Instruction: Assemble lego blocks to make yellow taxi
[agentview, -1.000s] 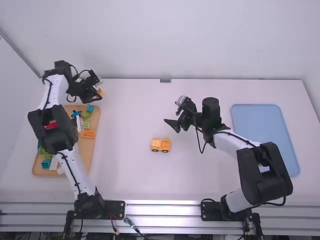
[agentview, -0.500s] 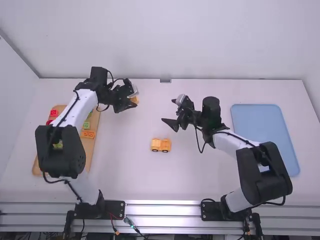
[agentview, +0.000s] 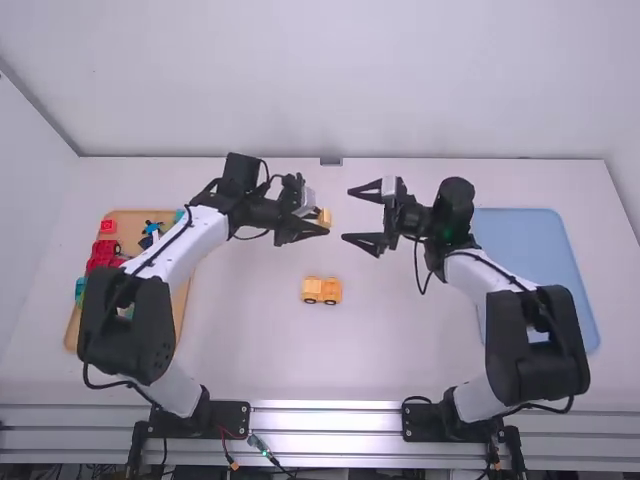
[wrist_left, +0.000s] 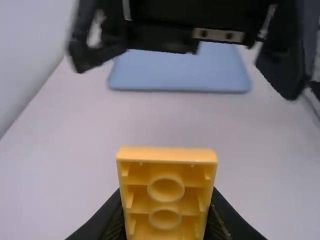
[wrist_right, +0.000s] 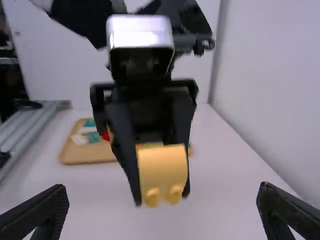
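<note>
Over the table's middle, my left gripper (agentview: 318, 228) is shut on a yellow block (agentview: 324, 218). The left wrist view shows the block's hollow underside (wrist_left: 166, 200) between the fingers of my left gripper (wrist_left: 166, 225). Facing it from the right, my right gripper (agentview: 362, 215) is wide open, a short gap from the block. In the right wrist view the yellow block (wrist_right: 162, 172) hangs ahead of my open right gripper (wrist_right: 162, 212). A yellow-orange car piece with dark wheels (agentview: 321, 291) rests on the table, nearer the arm bases than both grippers.
A wooden tray (agentview: 183, 305) with red, green, blue and other blocks lies at the left, partly under the left arm. At the right a blue tray (agentview: 520, 222) lies partly behind the right arm.
The left gripper has carried the yellow block from beyond the wooden tray rightward to the middle. The right gripper has turned toward it. The car piece has not moved.
</note>
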